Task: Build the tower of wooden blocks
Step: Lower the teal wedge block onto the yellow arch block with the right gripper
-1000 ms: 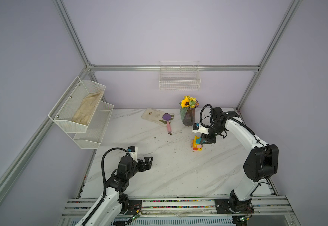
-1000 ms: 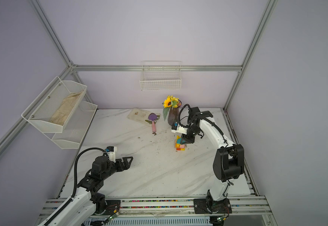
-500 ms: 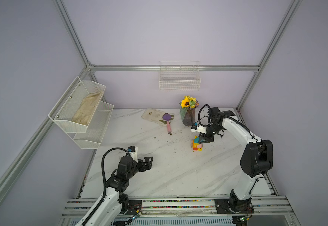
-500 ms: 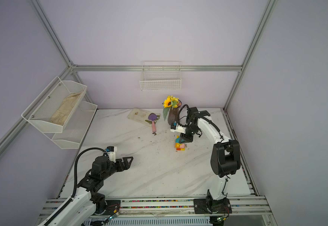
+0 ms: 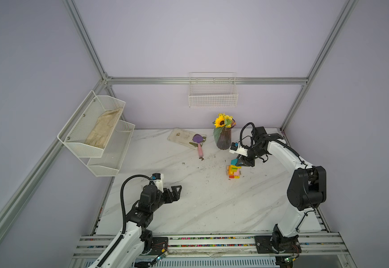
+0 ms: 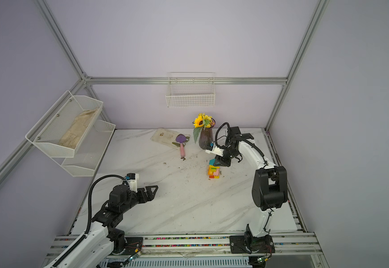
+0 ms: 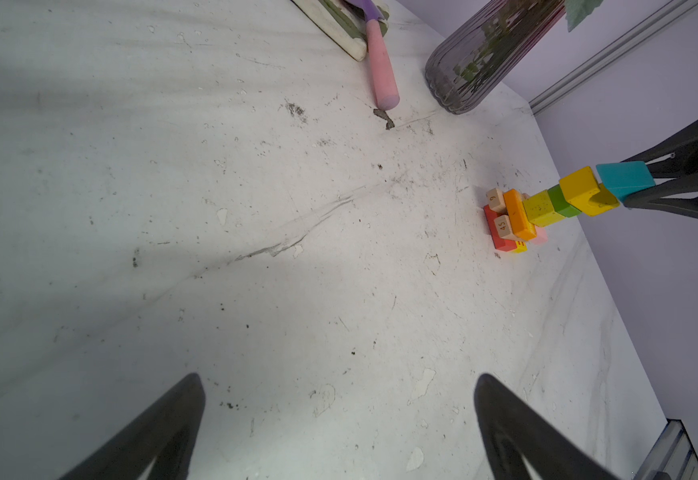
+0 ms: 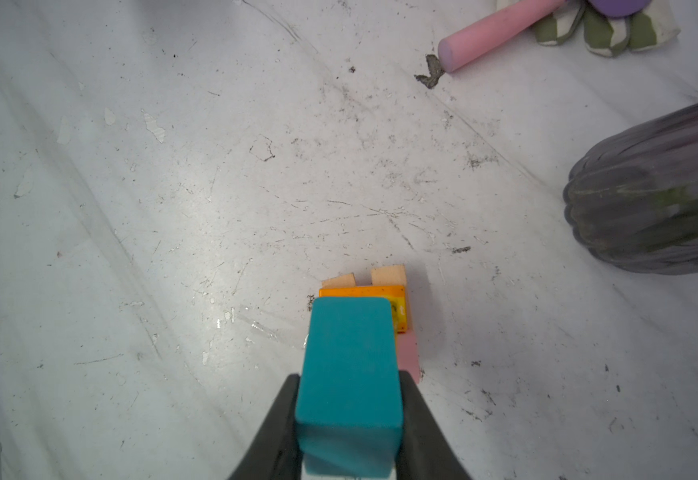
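Found the tower (image 5: pixel 233 171) standing on the white table (image 5: pixel 200 204), near the dark vase (image 5: pixel 223 141), on the right arm's side. Looked small and hard to read in both top views.

Got the best side look from the left wrist view: a red block (image 7: pixel 501 241) at the bottom, two tan bars (image 7: pixel 502 224) with numbers on their ends, an orange block (image 7: pixel 520 214), a yellow block (image 7: pixel 540 208), a green block (image 7: pixel 563 202), then a yellow arch (image 7: pixel 580 189). Saw the teal block (image 7: pixel 624 179) at the very top, looking pressed against the arch. Saw it pinched between the two fingers of the right gripper (image 7: pixel 635 185), closed partway and snug on both sides.

Looked straight down in the right wrist view. Caught only an orange edge, a bit of yellow, a pink block (image 8: pixel 407 353) and the two tan ends peeking out from under the teal.

Spotted the left gripper (image 5: pixel 175 193) well apart from the tower, over the near left of the table. Saw its fingers (image 7: pixel 172 415) spread wide, holding nothing.

Noticed the scoop (image 5: pixel 199 145) with the pink handle beside the vase. Saw the sunflower (image 5: pixel 220 121), the wire basket (image 5: pixel 212 97) and the white shelf (image 5: pixel 96 132) only from above.
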Tool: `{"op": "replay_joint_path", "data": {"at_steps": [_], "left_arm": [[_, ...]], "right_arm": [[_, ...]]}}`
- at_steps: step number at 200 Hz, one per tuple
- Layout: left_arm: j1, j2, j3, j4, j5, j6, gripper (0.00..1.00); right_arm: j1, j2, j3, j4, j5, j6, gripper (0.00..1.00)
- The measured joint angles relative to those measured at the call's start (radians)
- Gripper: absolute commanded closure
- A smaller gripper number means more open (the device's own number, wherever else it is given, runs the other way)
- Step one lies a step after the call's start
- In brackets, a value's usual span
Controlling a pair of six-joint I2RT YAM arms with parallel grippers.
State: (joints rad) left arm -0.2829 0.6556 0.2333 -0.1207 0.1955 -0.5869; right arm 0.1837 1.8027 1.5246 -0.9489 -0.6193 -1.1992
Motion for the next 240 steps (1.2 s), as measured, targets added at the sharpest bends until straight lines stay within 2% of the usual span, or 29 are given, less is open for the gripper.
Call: {"op": "replay_joint_path", "data": {"at_steps": [94,240], "left_arm": [[0.0,0.008,0.0,0.0,0.002,0.0,0.0],[0.0,0.008,0.0,0.0,0.003,0.0,0.0]], "right_arm": [[-0.004,0.0,-0.006,0.022,-0.043,0.0,1.0],[-0.004,-0.019,-0.039,0.024,-0.023,0.0,1.0]]}}
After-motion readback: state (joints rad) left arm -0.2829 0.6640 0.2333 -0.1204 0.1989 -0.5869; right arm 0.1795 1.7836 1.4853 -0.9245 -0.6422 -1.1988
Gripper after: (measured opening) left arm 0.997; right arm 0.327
